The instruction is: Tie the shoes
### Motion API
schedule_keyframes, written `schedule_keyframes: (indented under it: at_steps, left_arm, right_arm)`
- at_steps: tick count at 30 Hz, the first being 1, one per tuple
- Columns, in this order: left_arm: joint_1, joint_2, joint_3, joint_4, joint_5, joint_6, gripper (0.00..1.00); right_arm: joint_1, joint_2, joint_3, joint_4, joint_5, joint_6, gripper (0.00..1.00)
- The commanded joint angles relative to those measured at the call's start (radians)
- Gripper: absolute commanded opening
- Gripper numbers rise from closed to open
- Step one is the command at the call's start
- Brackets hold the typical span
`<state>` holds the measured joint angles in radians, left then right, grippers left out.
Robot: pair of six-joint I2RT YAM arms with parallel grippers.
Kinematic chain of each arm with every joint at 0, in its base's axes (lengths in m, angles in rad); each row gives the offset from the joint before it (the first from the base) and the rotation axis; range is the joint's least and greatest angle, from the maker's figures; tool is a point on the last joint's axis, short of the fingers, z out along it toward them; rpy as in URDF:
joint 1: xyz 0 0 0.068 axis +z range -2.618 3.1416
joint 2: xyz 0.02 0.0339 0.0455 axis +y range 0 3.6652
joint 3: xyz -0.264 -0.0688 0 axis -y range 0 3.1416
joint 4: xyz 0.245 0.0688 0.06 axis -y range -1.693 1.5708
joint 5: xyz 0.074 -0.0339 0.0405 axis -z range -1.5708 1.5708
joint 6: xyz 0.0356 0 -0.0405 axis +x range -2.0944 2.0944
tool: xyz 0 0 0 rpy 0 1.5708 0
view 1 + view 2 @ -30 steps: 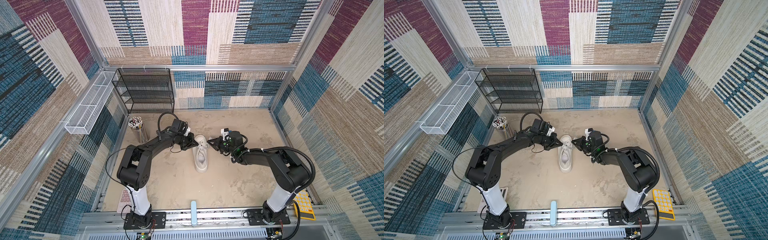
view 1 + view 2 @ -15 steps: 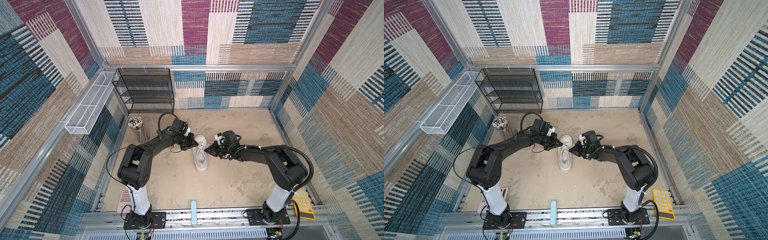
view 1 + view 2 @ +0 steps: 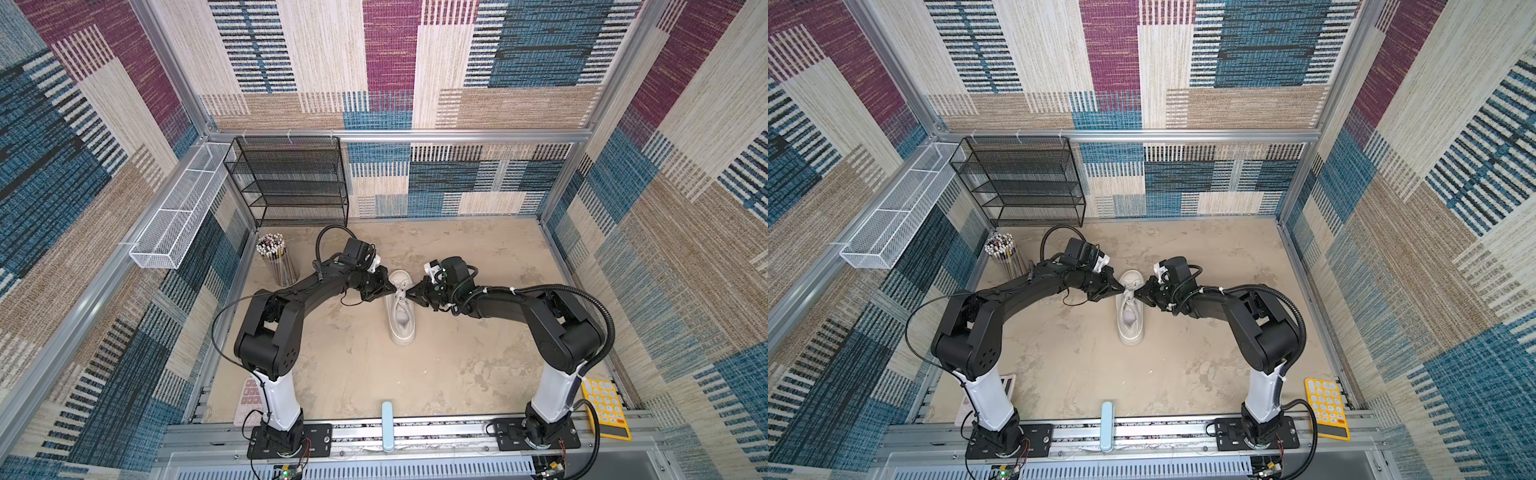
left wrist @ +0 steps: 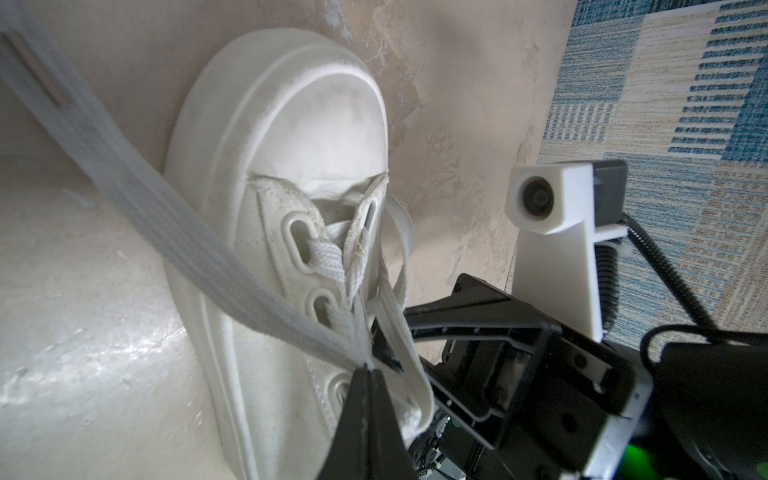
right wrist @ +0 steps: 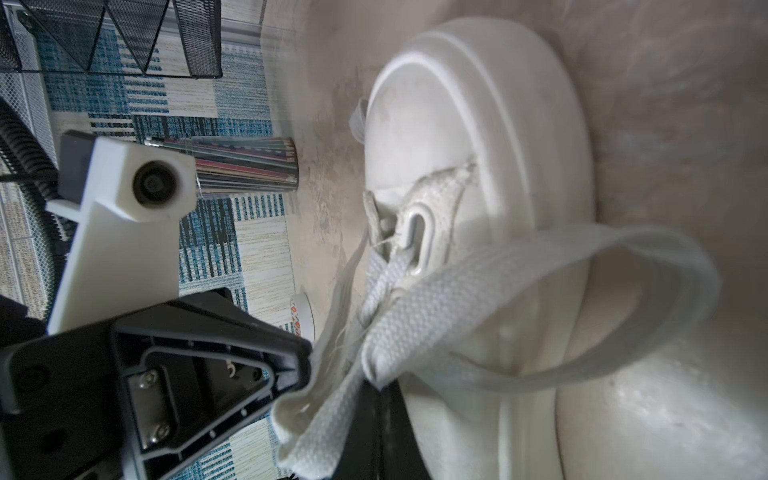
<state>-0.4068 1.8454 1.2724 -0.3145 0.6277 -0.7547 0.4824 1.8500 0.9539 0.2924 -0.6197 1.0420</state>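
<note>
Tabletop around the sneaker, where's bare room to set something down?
Free: between sneaker and front rail; back right by the wall. Crowded: left hand and right hand at the laces; pencil cup, rack back left.

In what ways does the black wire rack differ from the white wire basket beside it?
The rack is black; the basket is white. The rack is tall, with several shelves one above another; the basket is one long, low trough split into compartments. The rack hangs above the table at the back; the basket hangs higher, along the left side. Both are made of wire mesh.
</note>
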Motion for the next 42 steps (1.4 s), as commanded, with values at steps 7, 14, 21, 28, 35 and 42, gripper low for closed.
schedule_keyframes:
  at_steps: [7,14,21,28,35,42]
  left_arm:
    - [0.0,-0.012,-0.011,-0.005,-0.004,0.003,0.0]
    - [0.0,-0.006,-0.009,-0.002,-0.002,0.003,0.0]
    - [0.0,-0.006,-0.013,-0.001,-0.001,0.002,0.0]
    - [-0.001,-0.003,-0.014,0.0,0.001,0.002,0.0]
    - [-0.001,-0.005,-0.032,0.006,0.001,0.001,0.0]
    - [0.0,-0.003,-0.027,0.005,0.001,0.002,0.0]
  right_arm:
    - [-0.026,0.052,0.041,0.19,-0.029,0.077,0.0]
    - [-0.037,0.052,0.037,0.22,-0.028,0.069,0.0]
    - [-0.048,0.061,0.038,0.222,-0.03,0.078,0.0]
    - [-0.054,0.054,-0.004,0.259,-0.048,0.108,0.0]
    - [-0.07,0.015,-0.112,0.365,-0.021,0.211,0.0]
    - [-0.068,0.037,-0.09,0.301,-0.092,0.193,0.0]
